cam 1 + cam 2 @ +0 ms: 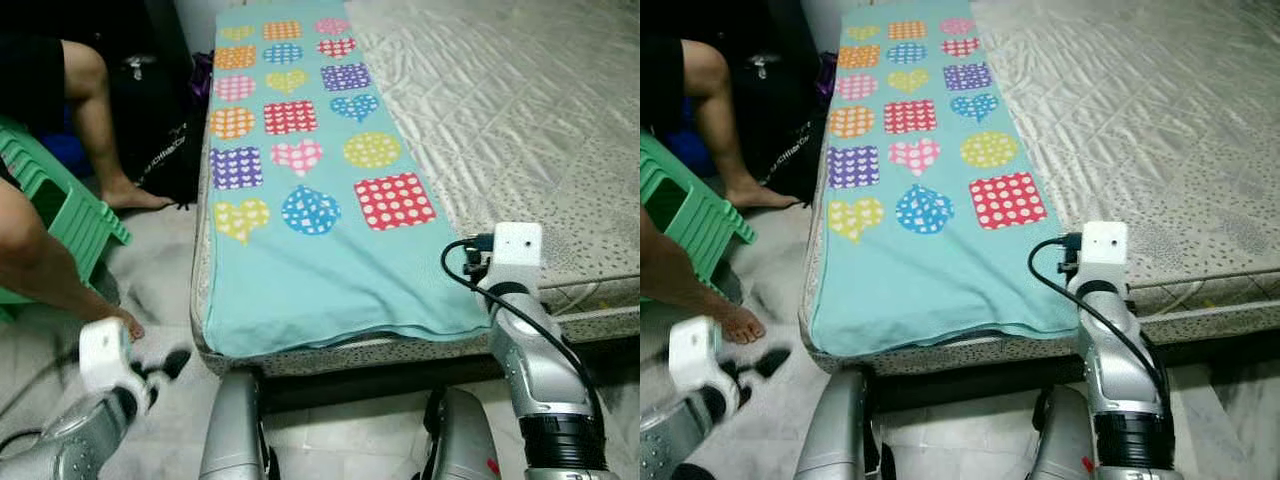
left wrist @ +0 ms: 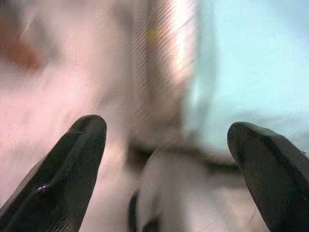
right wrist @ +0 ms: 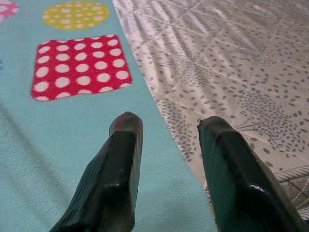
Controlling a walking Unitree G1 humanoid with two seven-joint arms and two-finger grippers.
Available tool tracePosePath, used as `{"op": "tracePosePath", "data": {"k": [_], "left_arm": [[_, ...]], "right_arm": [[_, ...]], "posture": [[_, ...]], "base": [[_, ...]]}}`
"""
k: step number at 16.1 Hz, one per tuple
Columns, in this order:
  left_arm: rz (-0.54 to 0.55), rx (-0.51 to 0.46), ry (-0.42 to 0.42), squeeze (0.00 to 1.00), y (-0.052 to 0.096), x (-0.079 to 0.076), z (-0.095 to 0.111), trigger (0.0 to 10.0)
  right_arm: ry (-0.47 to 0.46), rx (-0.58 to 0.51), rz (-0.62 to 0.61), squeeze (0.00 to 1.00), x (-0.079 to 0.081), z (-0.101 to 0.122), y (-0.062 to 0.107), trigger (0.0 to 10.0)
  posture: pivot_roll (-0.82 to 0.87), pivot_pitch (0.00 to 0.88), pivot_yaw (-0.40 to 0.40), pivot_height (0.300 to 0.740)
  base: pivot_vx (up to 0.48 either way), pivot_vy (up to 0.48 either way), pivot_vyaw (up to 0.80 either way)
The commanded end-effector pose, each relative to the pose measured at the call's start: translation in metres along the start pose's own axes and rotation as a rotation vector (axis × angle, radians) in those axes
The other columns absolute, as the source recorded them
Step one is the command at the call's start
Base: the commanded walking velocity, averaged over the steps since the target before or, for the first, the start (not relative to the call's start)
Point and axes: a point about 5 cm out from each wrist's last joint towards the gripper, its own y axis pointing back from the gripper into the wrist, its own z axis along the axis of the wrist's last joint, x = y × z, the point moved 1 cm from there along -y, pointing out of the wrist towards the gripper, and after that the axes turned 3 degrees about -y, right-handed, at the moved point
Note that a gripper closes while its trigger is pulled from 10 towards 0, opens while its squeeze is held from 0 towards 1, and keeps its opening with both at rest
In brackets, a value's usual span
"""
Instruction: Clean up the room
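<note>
A bed (image 1: 520,120) with a pale quilted, speckled cover carries a teal blanket (image 1: 300,270) patterned with polka-dot hearts, squares and circles, spread flat along its left side, its near edge reaching the mattress end.

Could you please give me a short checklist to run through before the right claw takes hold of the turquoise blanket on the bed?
1. Right claw open: ok, its fingers are apart with nothing between them.
2. Right claw over the near right corner of the blanket: ok, it straddles the edge.
3. Contact with the blanket: cannot tell.
4. Blanket lying flat on the mattress: ok.
5. Left claw ready: not ok, open but low beside the bed.
6. Person's foot near the left arm: not ok.
</note>
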Motion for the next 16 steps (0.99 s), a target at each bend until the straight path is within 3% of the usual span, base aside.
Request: {"op": "tracePosePath", "data": {"k": [1,3,7,16], "left_arm": [[-0.073,-0.089,-0.052,0.0,0.004,-0.014,0.01,10.0],[-0.137,-0.23,-0.094,0.0,0.009,-0.035,0.025,10.0],[-0.228,-0.368,-0.142,0.0,0.004,-0.063,0.041,10.0],[-0.242,-0.436,-0.139,0.0,-0.026,-0.068,0.051,10.0]], "right_arm": [[-0.009,-0.017,0.032,0.0,0.006,0.002,0.0,10.0],[-0.014,-0.053,0.058,0.0,0.007,0.007,0.001,10.0],[-0.053,-0.124,0.114,0.0,0.013,0.011,0.01,10.0],[-0.142,-0.222,0.094,0.0,0.011,0.035,-0.004,10.0]], "posture": [[-0.1,0.085,0.06,0.535],[-0.1,0.073,0.05,0.535],[-0.12,0.029,0.042,0.535],[-0.15,0.0,0.04,0.614]], "base": [[0.0,0.0,0.0],[0.0,0.0,0.0],[0.0,0.0,0.0],[0.0,0.0,0.0]]}}
